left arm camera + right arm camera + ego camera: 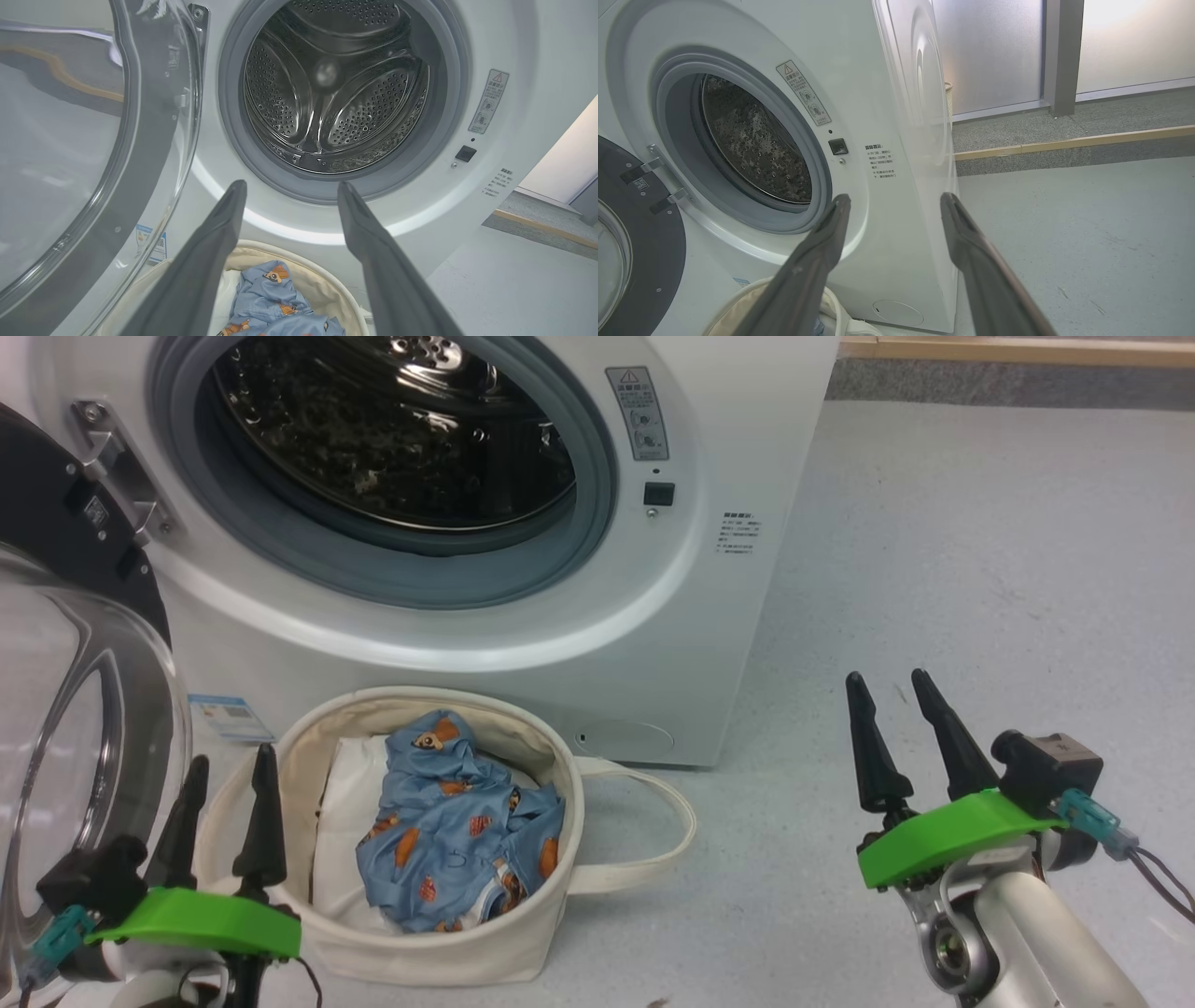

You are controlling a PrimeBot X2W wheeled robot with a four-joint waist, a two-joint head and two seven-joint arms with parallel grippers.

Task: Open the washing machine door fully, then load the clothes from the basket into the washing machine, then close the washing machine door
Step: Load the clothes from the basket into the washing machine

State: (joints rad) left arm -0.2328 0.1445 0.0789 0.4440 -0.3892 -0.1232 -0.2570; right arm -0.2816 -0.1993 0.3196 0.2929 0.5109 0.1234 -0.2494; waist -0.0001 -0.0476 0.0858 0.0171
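The white washing machine [560,644] stands with its steel drum [336,88] exposed. Its door [65,709] is swung out to the left, black ring and clear glass bowl facing me. On the floor before the machine sits the cream basket [523,933], holding the blue clothes [457,831] with orange cartoon figures on a white liner. My left gripper [229,775] is open, empty, just left of the basket's rim, close to the door glass. Well to the right, my right gripper [892,695] hovers over the bare floor, open and empty.
Grey floor [980,569] stretches to the right of the machine. A wooden strip [1064,144] edges a raised step behind it, with frosted panels beyond. One basket handle [653,831] loops out onto the floor to the right. A blue label [224,714] sticks low on the machine's front.
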